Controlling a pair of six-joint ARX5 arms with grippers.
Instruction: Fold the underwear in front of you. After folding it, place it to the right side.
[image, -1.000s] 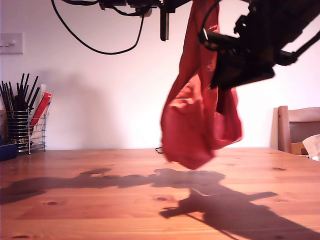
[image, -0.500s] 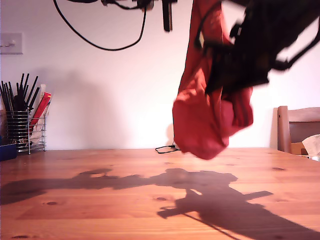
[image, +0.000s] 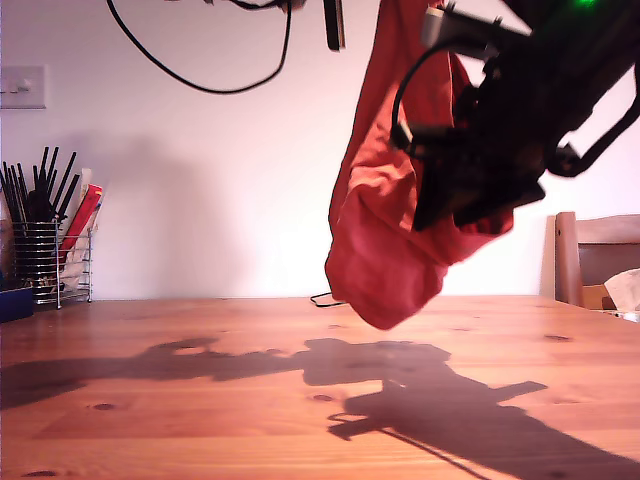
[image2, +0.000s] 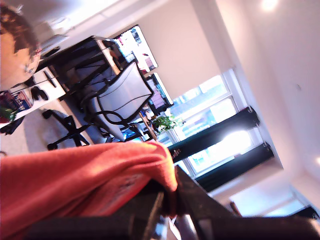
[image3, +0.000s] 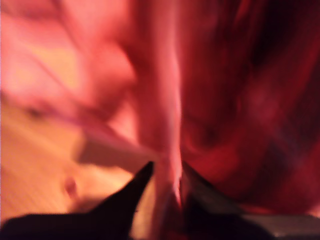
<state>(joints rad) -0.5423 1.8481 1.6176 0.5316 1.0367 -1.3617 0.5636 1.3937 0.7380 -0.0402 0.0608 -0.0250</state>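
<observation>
We hold the soft coral-red cloth underwear (image: 385, 235) aloft, clear of the brown wooden table (image: 200, 410), bunched and unfolded. My first gripper (image2: 167, 200) is clamped on a cloth edge; my second gripper (image3: 165, 182) pinches a hanging fold. By our reckoning, the folding has barely begun, and the setting aside is yet to come.

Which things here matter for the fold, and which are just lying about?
For the job:
- the underwear, hanging clear above the table
- my first gripper, cloth in its jaws
- my second gripper, pinching a fold of cloth

Just lying about:
- wire utensil holder at the exterior view's left
- chair at the exterior view's right
</observation>
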